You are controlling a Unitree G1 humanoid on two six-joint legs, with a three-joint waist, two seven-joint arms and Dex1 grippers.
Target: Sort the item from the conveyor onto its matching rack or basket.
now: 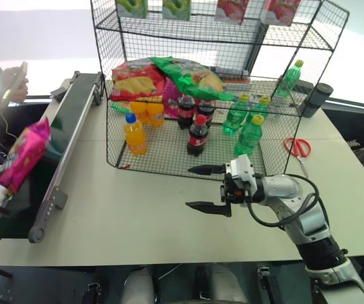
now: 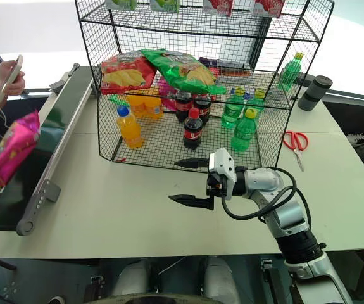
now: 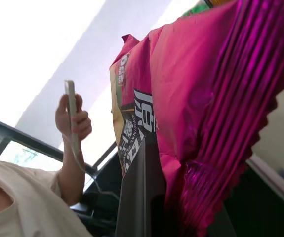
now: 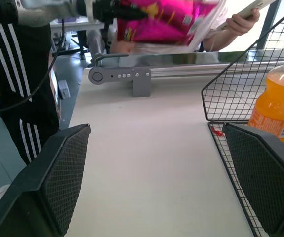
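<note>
Left gripper (image 1: 4, 201) pinches the glossy magenta-pink chip bag (image 1: 23, 154) above the dark-green conveyor belt (image 1: 74, 120); the left wrist view reveals its crimped edge. Right gripper (image 1: 206, 188) hovers spread beside the black wire-mesh rack (image 1: 267, 142).

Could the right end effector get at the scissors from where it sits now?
Probably yes. The right end effector is open and empty, and bare table lies between it and the scissors, which lie beside the rack, not inside.

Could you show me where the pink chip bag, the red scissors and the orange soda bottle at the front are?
pink chip bag (image 1: 25, 154), left eye view, middle of its face.
red scissors (image 1: 297, 148), left eye view, on the handles.
orange soda bottle (image 1: 135, 137), left eye view, on its body.
</note>
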